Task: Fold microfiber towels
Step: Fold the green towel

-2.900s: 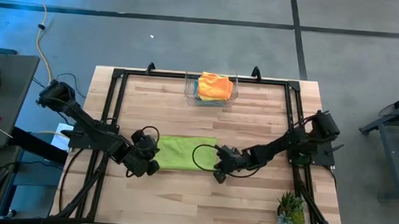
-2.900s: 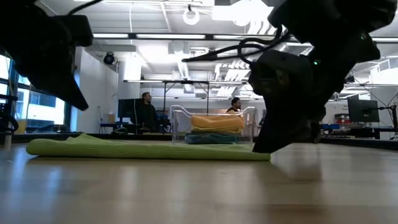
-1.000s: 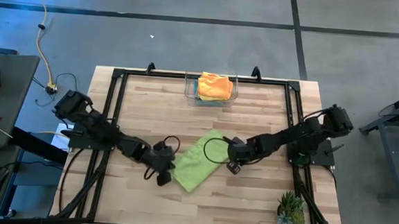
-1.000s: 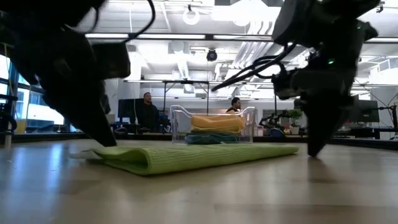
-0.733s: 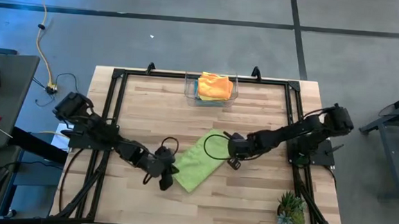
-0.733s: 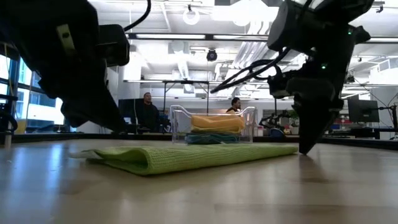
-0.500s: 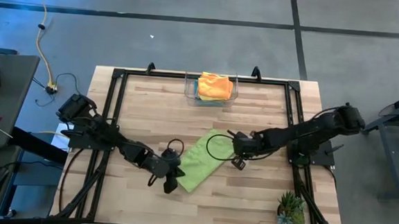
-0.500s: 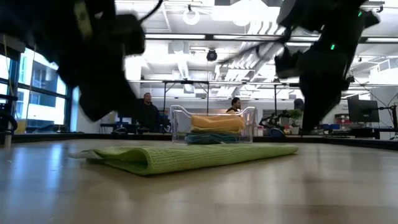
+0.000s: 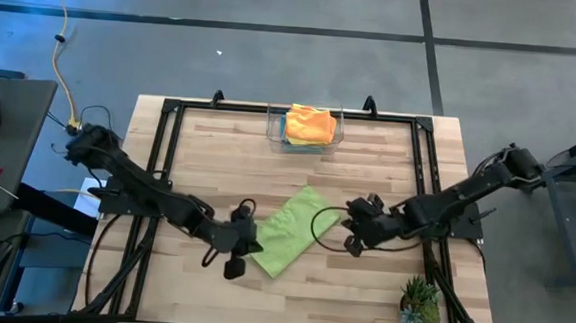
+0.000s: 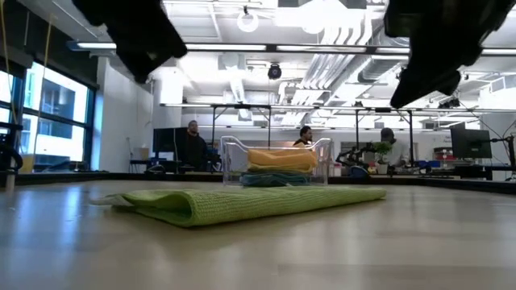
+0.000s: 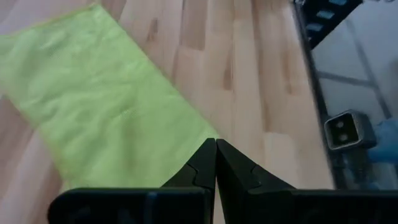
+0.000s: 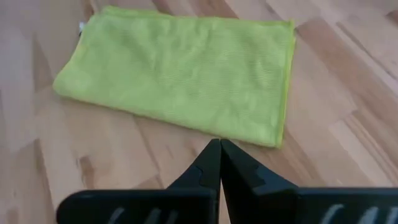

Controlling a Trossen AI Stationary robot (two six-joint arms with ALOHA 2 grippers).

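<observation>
A lime green microfiber towel (image 9: 290, 232), folded over into a long strip, lies flat and slantwise on the wooden table (image 9: 368, 156); it also shows as the green towel (image 10: 242, 203) in the low view. My left gripper (image 11: 216, 148) is shut and hangs above the table off the towel's near-left end (image 9: 262, 262). My right gripper (image 12: 219, 149) is shut too, raised over the table to the right of the towel's long edge (image 12: 273, 140). Neither touches the towel. More towels, orange (image 9: 310, 123) on top, sit in a clear bin.
The clear bin (image 9: 278, 133) stands at the far edge's middle, seen as the bin (image 10: 230, 157) behind the towel in the low view. A small green plant (image 9: 419, 305) sits at the near right corner. A black frame (image 9: 171, 109) rims the table. People sit in the room beyond.
Both grippers have risen from the table, staying shut: the left from the towel's near-left end, the right from the towel's right end, drawing back toward the table's right edge. The green towel has been turned from straight to slantwise.
</observation>
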